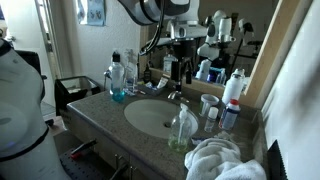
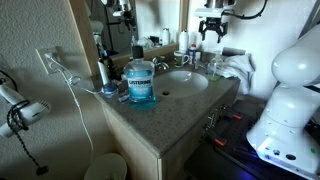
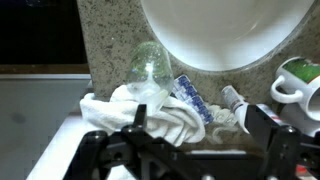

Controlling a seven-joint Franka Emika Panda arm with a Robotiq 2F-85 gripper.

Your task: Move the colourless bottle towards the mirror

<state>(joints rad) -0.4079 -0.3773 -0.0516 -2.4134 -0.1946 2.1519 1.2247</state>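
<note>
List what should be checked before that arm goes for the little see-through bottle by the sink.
1. Gripper open and empty: ok.
2. Colourless bottle upright: ok.
3. Bottle centred between the fingers: not ok, off-centre in wrist view.
4. Bottle free of the white towel: cannot tell, the towel lies right beside it.
5. Free spot by the mirror: cannot tell, a white bottle and other things stand there.

The colourless bottle point(image 1: 181, 128) was clear, glossy plastic, and the towel point(image 1: 215, 160) was soft, crumpled white cloth. The counter point(image 1: 100, 115) looked like speckled, polished stone around a smooth, glossy white basin point(image 1: 150, 118). The mirror point(image 1: 250, 25) had a light, matt wooden frame.
</note>
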